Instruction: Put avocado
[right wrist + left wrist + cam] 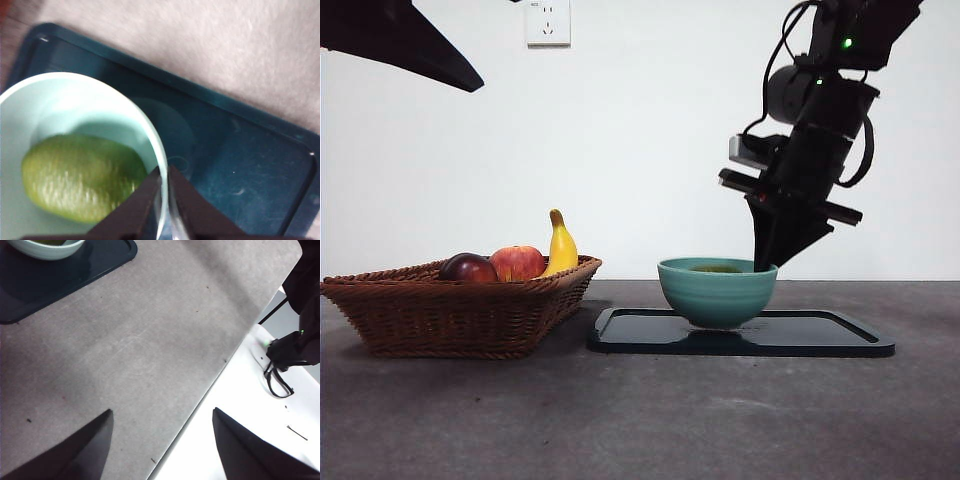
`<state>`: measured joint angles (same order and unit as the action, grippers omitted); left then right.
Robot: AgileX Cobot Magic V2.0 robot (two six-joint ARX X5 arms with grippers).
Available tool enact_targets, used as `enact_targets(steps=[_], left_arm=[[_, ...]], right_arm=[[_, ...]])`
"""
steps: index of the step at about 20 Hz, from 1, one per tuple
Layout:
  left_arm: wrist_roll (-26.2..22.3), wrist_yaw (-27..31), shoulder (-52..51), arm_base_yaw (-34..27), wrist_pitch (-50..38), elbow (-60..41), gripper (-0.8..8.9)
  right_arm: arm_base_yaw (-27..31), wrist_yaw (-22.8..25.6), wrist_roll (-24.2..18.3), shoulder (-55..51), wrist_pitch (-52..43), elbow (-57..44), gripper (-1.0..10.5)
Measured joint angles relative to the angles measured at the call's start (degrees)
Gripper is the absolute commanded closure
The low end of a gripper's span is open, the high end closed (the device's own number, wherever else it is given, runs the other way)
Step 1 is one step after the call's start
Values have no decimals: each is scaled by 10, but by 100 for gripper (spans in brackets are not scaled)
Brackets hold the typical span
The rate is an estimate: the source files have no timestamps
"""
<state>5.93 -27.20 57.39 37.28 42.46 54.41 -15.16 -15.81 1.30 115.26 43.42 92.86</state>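
avocado (pixel 82 182) sat in the bowl (pixel 717 289) already | your right hand (pixel 164 175) clenched on the bowl's rim | left hand (pixel 162 447) released, waiting | looked nearly done

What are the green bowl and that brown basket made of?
The bowl looks like glazed ceramic: smooth teal wall with a soft sheen, though plastic is possible. The basket looks like woven wicker or rattan: brown strands interlaced in visible rows, matte finish.
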Motion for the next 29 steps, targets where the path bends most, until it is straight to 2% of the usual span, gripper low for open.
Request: enact_targets(steps=[5, 6, 8, 14, 24, 26, 29], left_arm=[[0, 0, 0, 0, 0, 0, 503], [0, 0, 0, 0, 0, 0, 502], [0, 0, 0, 0, 0, 0, 503], [0, 0, 0, 0, 2, 0, 503], [0, 0, 0, 0, 2, 0, 503], [0, 0, 0, 0, 2, 0, 503], [0, 0, 0, 0, 2, 0, 503]], right_arm=[[2, 10, 0, 7, 0, 0, 933], [2, 10, 0, 7, 1, 0, 908], [2, 9, 0, 7, 7, 0, 763], [6, 13, 6, -9, 38, 4, 754], [-10, 8, 0, -309, 144, 5, 754], [-19, 7, 0, -367, 143, -24, 754], [-37, -12, 0, -461, 128, -129, 754]])
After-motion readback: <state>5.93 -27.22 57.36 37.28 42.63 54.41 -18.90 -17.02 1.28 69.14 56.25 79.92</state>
